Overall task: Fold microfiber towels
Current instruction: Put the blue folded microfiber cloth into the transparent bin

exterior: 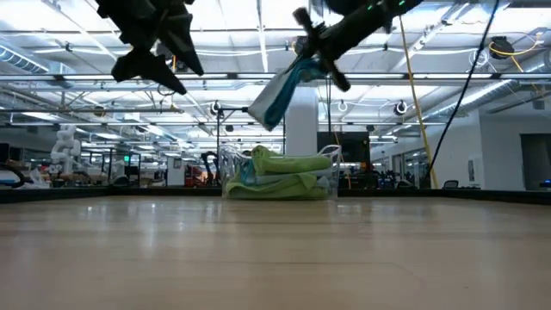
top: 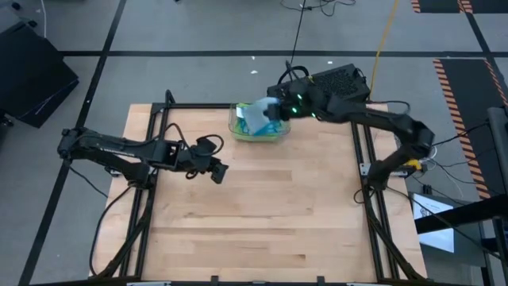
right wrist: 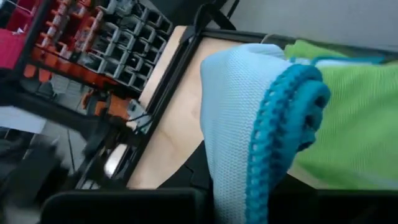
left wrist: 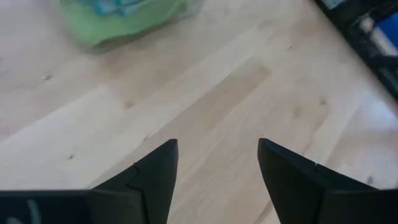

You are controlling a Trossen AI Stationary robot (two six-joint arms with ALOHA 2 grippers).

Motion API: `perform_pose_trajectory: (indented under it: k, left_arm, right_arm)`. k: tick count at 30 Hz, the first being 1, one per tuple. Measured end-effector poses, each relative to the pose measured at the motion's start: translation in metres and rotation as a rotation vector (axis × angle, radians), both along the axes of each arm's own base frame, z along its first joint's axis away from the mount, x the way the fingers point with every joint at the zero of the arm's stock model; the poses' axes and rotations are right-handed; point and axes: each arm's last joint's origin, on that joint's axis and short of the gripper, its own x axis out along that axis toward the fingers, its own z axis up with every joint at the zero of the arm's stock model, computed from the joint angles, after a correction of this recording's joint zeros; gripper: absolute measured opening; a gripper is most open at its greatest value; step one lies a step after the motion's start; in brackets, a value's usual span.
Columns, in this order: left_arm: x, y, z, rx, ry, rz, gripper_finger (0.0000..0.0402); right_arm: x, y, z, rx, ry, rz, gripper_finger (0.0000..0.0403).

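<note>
A pale wooden tabletop (top: 262,206) fills a large, ceiling-lit workshop. At its far edge a clear plastic bin (top: 258,127) holds lime green towels (exterior: 288,164). The right pincer (top: 272,110) is clamped on 1 light blue towel (exterior: 277,96), which hangs above the bin. The left pincer (top: 217,172) hovers with fingers apart and empty, near the middle. The dangling cloth could snag the bin's rim or drag another towel out.

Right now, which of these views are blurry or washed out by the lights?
Low view: ceiling lights glare behind dark, silhouetted arms, while the bin stays fairly clear. Left wrist view: green towels are smeared and soft; the table grain is sharper. Right wrist view: the blue towel is crisp, the background racks blurred.
</note>
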Motion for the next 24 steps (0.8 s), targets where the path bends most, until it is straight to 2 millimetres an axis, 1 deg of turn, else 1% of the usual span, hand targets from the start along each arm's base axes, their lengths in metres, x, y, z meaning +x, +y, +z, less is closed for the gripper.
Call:
perform_pose_trajectory:
  k: [3, 6, 8, 11, 14, 16, 22, 24]
  left_arm:
    - [0.001, -0.002, 0.001, 0.001, -0.013, -0.002, 0.0223]
    - [0.001, -0.003, 0.001, -0.008, -0.014, 0.006, 0.0223]
    - [0.0, -0.004, 0.001, -0.003, -0.016, 0.017, 0.0223]
    - [0.0, -0.006, 0.001, 0.002, -0.02, 0.035, 0.0223]
    - [0.0, -0.008, 0.001, -0.004, -0.024, 0.036, 0.0223]
    - [0.0, -0.009, 0.001, -0.006, -0.024, 0.034, 0.0223]
    - [-0.001, -0.01, 0.001, 0.015, -0.024, 0.035, 0.0223]
    - [-0.001, -0.01, 0.001, 0.022, -0.021, 0.03, 0.0223]
  right_arm:
    - [0.016, -0.03, -0.01, 0.03, 0.015, -0.011, 0.0028]
    - [0.025, -0.056, -0.026, 0.085, 0.001, -0.058, 0.0034]
    - [0.029, -0.071, -0.035, 0.127, -0.053, -0.087, 0.0038]
    - [0.032, -0.086, -0.048, 0.189, -0.086, -0.113, 0.0036]
    - [0.032, -0.094, -0.059, 0.216, -0.067, -0.134, 0.0031]
    - [0.032, -0.096, -0.062, 0.222, -0.06, -0.139, 0.0031]
    - [0.029, -0.094, -0.066, 0.239, -0.006, -0.15, 0.0039]
    - [0.027, -0.091, -0.066, 0.223, 0.039, -0.187, 0.0041]
